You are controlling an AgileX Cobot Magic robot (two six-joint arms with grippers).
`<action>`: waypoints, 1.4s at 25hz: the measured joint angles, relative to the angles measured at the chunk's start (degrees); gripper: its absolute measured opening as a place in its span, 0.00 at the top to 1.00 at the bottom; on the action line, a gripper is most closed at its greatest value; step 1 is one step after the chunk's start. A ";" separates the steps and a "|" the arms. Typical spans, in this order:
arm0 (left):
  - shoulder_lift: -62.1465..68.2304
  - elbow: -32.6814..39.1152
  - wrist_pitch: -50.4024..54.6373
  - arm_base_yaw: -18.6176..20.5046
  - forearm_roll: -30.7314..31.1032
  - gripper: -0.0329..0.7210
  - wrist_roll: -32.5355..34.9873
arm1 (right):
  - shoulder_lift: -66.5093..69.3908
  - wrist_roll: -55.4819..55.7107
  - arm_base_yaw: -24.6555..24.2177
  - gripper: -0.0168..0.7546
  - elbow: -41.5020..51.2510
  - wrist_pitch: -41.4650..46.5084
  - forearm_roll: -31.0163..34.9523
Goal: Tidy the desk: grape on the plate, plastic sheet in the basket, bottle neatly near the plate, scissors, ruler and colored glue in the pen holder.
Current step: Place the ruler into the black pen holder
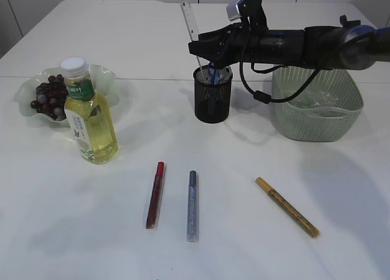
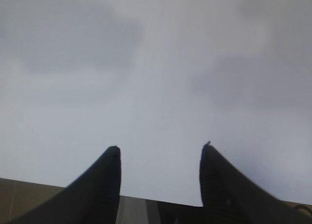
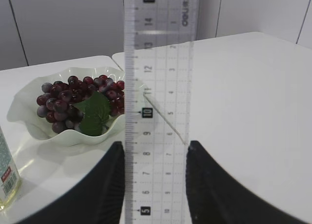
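A: Where is the ruler [image 3: 158, 112]?

B: Upright between the right gripper [image 3: 155, 151]'s two fingers, which close on its edges above the pen holder [image 1: 212, 95] (its lower end is inside).

A: And the left gripper [image 2: 160, 153]?

B: Jaws apart, holding nothing, bare table [image 2: 146, 63] beneath.

A: The rest?

B: Grapes [image 1: 50, 96] lie on the plate [image 1: 24, 88], far left, bottle [image 1: 89, 112] touching it; three glue pens [image 1: 192, 206] lie near.
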 joint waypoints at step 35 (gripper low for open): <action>0.00 0.00 0.00 0.00 0.00 0.45 0.00 | 2.53 2.76 0.00 0.35 -0.21 0.13 0.09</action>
